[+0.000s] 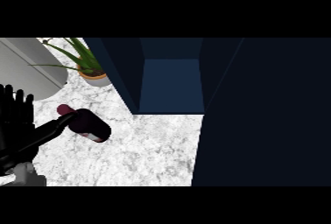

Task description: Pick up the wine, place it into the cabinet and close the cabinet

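Observation:
The wine bottle (90, 125) is dark with a red cap and shows on the marble counter (149, 148) at the left, its cap pointing up-left. My left hand (16, 118) is at the left edge with its fingers straight up. Its thumb (55, 127) stretches out to the bottle's neck and overlaps it; no fingers curl round the bottle. The dark blue cabinet (171, 83) stands open at the top centre, to the right of the bottle. Its door (265, 113) swings out and fills the right side. My right hand shows nowhere.
A potted green plant (93, 75) stands at the back, left of the cabinet. A large rounded grey object (29, 65) takes up the upper left corner. Bare marble lies between the bottle and the cabinet's opening.

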Tool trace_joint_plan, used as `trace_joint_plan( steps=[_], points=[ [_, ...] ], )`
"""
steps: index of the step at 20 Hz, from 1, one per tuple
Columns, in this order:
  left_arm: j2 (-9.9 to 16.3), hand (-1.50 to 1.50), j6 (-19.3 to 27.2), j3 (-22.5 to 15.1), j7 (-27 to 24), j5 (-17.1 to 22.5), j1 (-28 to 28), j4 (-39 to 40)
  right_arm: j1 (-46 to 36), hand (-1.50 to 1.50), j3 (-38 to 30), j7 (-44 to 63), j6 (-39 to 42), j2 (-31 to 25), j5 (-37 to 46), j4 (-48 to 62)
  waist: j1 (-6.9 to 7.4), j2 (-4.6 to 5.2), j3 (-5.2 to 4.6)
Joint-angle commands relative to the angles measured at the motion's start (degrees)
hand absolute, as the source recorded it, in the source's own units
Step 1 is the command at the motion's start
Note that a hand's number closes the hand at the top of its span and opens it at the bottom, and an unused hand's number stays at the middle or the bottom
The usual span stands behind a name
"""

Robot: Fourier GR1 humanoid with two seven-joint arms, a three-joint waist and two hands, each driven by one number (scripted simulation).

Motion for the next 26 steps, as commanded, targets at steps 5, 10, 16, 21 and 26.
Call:
trace_joint_plan(
  steps=[5,10,16,21,26],
  points=[
    [-0.8,-1.5,-8.7,4.8,-15.3,5.9,0.5,18.7,1.5,-1.5,-2.5,2.1,0.8,-0.8,-4.2,-5.6,-0.33,0.08,-0.03],
    [0.4,-1.5,-8.9,4.8,-13.8,5.9,0.7,19.5,3.3,-1.5,0.1,2.3,0.5,0.5,-1.8,-6.3,-0.05,-0.01,0.02],
    [-1.7,-1.5,-11.7,4.2,-20.3,7.2,0.8,27.8,-5.4,-1.5,-0.8,2.3,-1.1,1.0,-0.4,0.2,0.19,0.03,0.01],
    [-3.7,-1.5,-13.9,2.5,-28.1,7.8,1.0,34.3,2.1,-1.5,4.0,-4.0,0.2,2.7,2.8,-0.1,0.07,0.01,0.02],
    [-0.6,-1.5,-19.8,6.8,-36.3,10.9,-3.6,49.7,2.4,-1.5,1.4,-2.1,1.7,1.3,0.4,-1.7,-0.06,0.05,0.01]
  ],
)
